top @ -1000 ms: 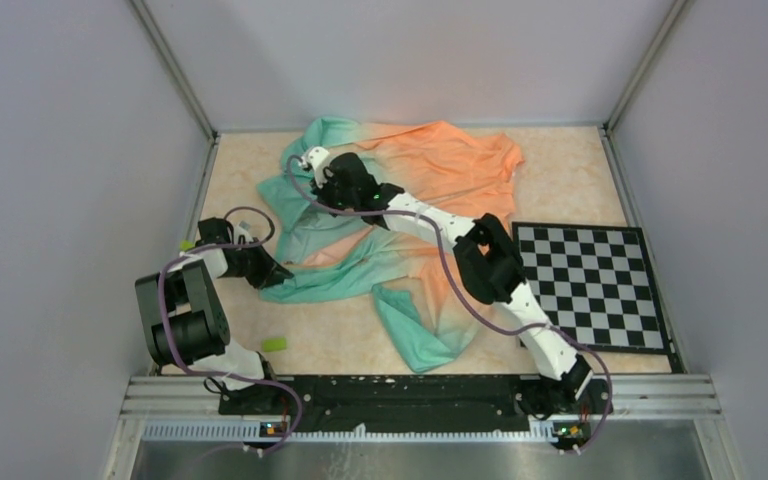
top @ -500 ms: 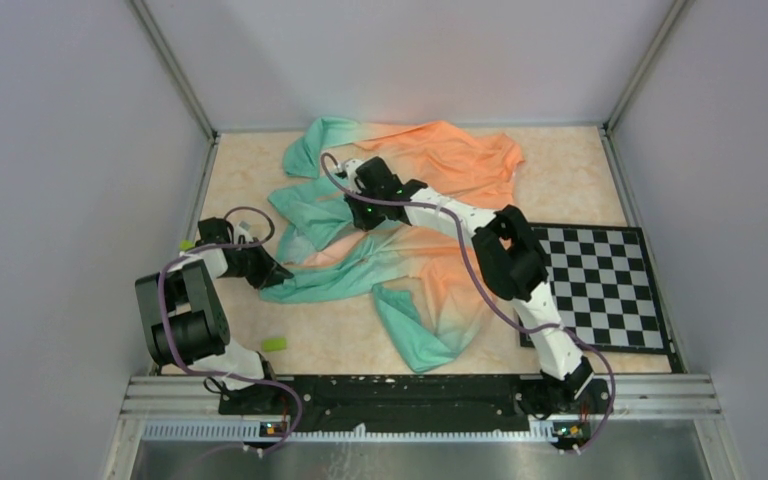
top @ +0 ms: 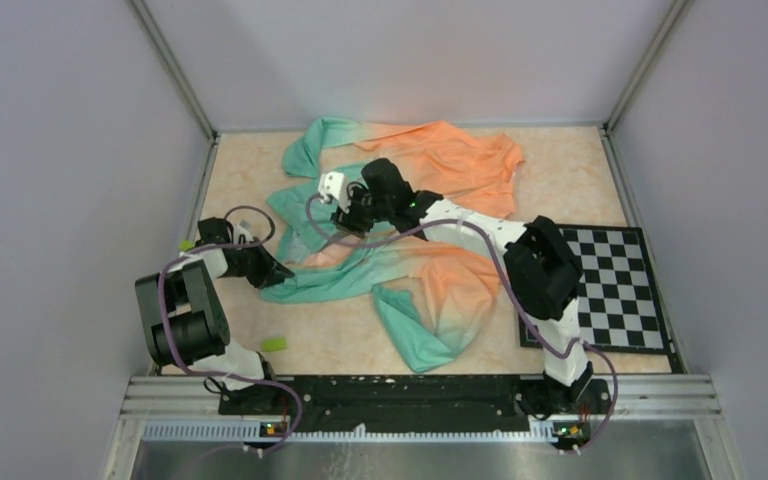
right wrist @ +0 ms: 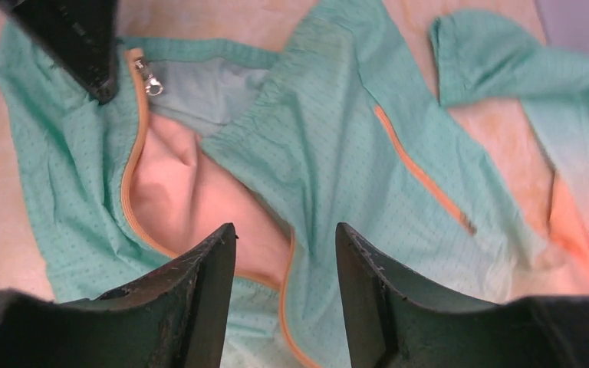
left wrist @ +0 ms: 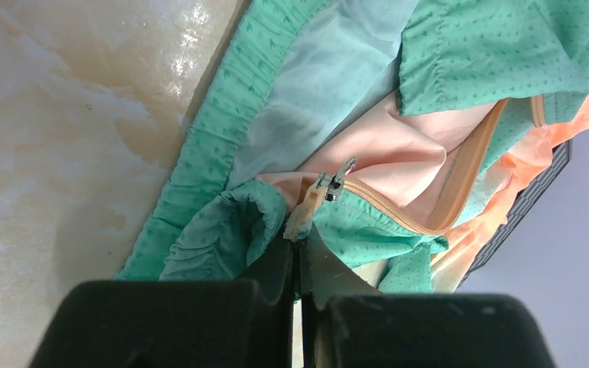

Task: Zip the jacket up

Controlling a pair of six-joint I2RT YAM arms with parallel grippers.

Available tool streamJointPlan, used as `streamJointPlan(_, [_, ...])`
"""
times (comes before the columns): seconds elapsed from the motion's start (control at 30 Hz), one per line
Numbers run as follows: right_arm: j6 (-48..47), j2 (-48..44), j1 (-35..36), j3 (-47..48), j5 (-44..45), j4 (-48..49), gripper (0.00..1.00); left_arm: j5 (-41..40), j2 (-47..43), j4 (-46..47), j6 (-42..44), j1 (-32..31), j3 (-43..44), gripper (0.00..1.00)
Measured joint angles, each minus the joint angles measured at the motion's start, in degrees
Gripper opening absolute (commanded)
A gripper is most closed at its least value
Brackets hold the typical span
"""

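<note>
Jacket (top: 460,160) hem tight in left tool (left wrist: 299,257), contact obscured; right tool (right wrist: 284,230) wide, empty.

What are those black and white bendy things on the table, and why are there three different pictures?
They are two robot arms, bolted side by side at the near edge. One picture looks down from a camera above. The other two come from little cameras on each arm's wrist, so you see its own black fingers up close. On the pale marbled table lie a crumpled thin fabric jacket, teal-green fading to orange, a black-and-white checkerboard and a small green piece. The left gripper is pinched shut on the jacket's edge, right beside the metal zipper slider. The right gripper is open, hovering over the jacket and holding nothing.
</note>
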Motion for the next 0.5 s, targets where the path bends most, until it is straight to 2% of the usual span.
streamJointPlan(0.17, [-14.8,1.3,3.0,-6.0,-3.1,6.9,0.41,0.2,-0.7,0.2,0.0,0.0,0.0,0.00])
streamJointPlan(0.33, [-25.2,5.9,4.1,-4.2,-4.4,8.5,0.35,0.3,-1.6,0.4,0.0,0.0,0.0,0.00])
streamJointPlan(0.5, [-32.6,10.2,4.0,0.5,-4.4,5.9,0.34,0.7,-1.6,0.7,0.0,0.0,0.0,0.00])
